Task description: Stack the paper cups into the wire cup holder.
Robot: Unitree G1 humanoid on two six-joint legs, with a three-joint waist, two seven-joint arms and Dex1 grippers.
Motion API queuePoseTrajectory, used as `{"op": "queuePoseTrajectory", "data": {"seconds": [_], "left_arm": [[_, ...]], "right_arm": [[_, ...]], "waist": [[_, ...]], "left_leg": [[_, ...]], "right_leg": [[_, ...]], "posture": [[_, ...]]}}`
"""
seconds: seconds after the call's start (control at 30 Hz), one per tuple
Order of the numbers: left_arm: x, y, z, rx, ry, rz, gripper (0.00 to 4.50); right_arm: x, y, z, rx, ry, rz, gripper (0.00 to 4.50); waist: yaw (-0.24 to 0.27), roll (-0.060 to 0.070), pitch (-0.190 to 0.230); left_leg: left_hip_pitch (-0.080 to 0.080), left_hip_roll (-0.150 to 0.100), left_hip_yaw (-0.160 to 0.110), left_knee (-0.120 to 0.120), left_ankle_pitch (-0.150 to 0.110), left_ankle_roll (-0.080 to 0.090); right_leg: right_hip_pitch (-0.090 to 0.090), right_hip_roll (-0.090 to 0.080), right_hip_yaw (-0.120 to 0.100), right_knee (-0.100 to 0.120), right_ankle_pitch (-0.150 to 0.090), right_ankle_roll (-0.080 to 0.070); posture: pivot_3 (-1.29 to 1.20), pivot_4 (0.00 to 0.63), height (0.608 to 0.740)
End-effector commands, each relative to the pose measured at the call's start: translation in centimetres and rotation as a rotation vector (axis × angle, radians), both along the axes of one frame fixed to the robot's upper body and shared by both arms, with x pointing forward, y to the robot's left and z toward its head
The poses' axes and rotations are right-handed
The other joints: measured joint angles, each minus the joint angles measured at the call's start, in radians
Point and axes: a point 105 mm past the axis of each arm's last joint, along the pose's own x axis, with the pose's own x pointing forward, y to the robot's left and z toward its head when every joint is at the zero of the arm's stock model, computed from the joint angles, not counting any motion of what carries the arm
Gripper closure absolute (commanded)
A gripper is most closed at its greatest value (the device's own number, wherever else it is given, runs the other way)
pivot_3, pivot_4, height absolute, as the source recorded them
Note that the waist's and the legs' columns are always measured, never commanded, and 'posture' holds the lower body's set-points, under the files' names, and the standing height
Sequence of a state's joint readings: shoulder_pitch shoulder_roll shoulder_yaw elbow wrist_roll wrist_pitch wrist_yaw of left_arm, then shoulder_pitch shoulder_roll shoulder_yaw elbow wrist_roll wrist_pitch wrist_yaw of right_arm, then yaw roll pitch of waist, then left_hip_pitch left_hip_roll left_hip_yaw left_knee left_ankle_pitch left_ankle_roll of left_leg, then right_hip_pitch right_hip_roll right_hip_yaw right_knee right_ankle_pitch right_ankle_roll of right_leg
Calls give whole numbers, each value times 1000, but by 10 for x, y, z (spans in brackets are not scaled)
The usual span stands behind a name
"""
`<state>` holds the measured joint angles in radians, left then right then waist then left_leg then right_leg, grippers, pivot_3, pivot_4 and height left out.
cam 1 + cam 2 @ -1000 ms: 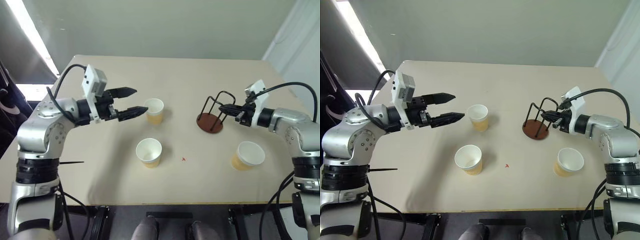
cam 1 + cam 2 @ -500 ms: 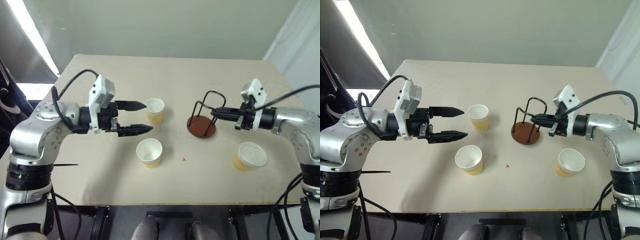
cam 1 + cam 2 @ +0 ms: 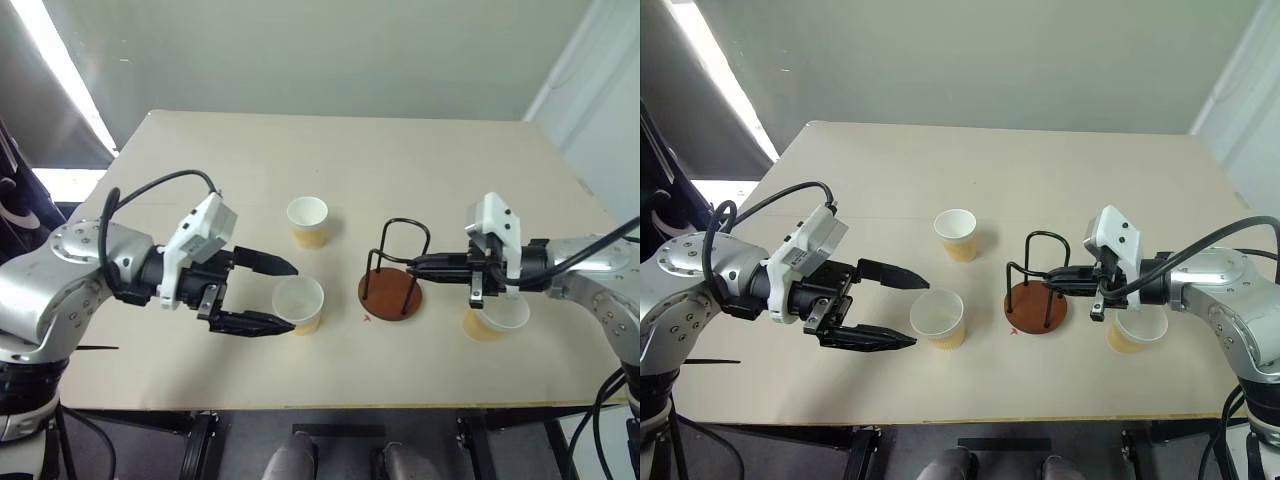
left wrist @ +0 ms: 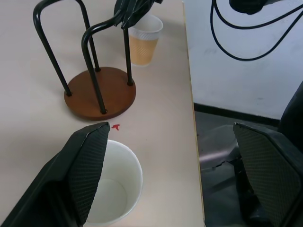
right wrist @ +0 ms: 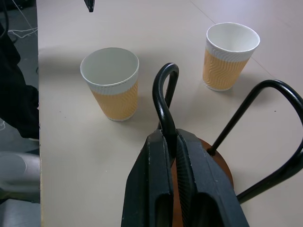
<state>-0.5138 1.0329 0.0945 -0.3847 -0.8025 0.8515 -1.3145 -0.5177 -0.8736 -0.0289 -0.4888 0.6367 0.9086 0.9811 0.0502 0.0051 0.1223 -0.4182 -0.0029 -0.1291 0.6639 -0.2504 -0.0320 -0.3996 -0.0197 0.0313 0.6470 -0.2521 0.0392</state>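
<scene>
Worktop [image 3: 200, 140]: beige, rectangular; all task items are carried in its near half.

Left tool [image 3: 262, 293]: fingers spread wide, nothing held. It is aimed across the worktop toward the right edge, its long axis roughly parallel to the near edge. The near cup is bracketed loosely between the two fingers; contact cannot be confirmed.

Right tool [image 3: 420, 265]: fingers pressed together, pinching one wire loop of the holder near its top, as seen in the right wrist view.

Holder [image 3: 392, 294]: brown disc base with black wire loops, upright, placed near the middle of the near edge, just right of the near cup.

Cups, three, all upright and mouth-up, none yet in the holder:
- Near cup [image 3: 297, 304]: close to the near edge, between the left tool's fingers, just beside the holder.
- Far cup [image 3: 307, 221]: further from the near edge, toward the worktop's centre, apart from both tools.
- Right cup [image 3: 490, 318]: toward the near right corner, partly hidden behind the right tool.

Governing relation: the near cup is judged to lie directly ahead of the left tool, its vertical axis crossing the gap between the fingers; the left arm is the nearer one. Moving the holder toward the near cup with the right tool appears to be the step in hand.
</scene>
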Motion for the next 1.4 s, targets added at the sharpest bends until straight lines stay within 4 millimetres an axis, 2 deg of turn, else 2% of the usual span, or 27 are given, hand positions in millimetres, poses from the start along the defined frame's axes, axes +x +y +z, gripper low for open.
{"op": "queuePoseTrajectory", "data": {"seconds": [0.03,0.23,0.53,0.57,0.63,0.93,1.1,1.27,1.4], "left_arm": [[-5,-4,3,2,-22,-29,0],[-5,-3,2,3,-21,-23,0],[-4,-3,1,1,-19,-14,0],[-4,-3,0,0,-18,-14,0],[-4,-4,0,0,-17,-15,0],[-5,-7,-1,-8,-13,-22,0],[-8,-9,1,-12,-18,-27,0],[-7,-3,-2,71,-93,-9,0],[-4,1,-1,131,-164,-5,0]], "right_arm": [[-10,7,1,-23,-44,44,4458],[-16,10,-9,-45,-24,77,4458],[-13,6,-23,-126,-30,85,4458],[-13,5,-25,-138,-31,86,3957],[-13,3,-28,-155,-33,89,3467],[-10,-10,-31,-207,-75,60,282],[-11,-18,-19,-184,-86,25,282],[-11,-22,20,-55,-116,-17,282],[-16,-15,44,31,-122,12,282]], "waist": [[0,0,0],[-1,0,0],[-2,0,0],[-2,0,0],[-2,0,0],[-2,0,0],[-2,0,0],[-4,0,0],[-9,0,0]], "left_leg": [[0,0,0,0,0,0],[0,0,0,0,0,0],[0,0,0,0,0,0],[0,0,0,0,0,0],[0,0,0,0,0,0],[0,0,0,0,0,1],[0,0,0,0,0,1],[0,0,1,0,0,0],[0,0,1,0,0,0]], "right_leg": [[0,0,0,0,0,0],[0,0,0,0,0,0],[0,0,0,0,0,0],[0,0,0,0,0,0],[0,0,0,0,0,0],[0,0,0,0,0,0],[0,0,0,0,0,0],[0,0,0,0,0,0],[0,0,0,0,0,0]], "posture": [[0,150,740],[0,150,740],[0,150,740],[0,150,740],[0,150,740],[0,150,740],[0,150,740],[0,150,740],[0,150,740]]}}
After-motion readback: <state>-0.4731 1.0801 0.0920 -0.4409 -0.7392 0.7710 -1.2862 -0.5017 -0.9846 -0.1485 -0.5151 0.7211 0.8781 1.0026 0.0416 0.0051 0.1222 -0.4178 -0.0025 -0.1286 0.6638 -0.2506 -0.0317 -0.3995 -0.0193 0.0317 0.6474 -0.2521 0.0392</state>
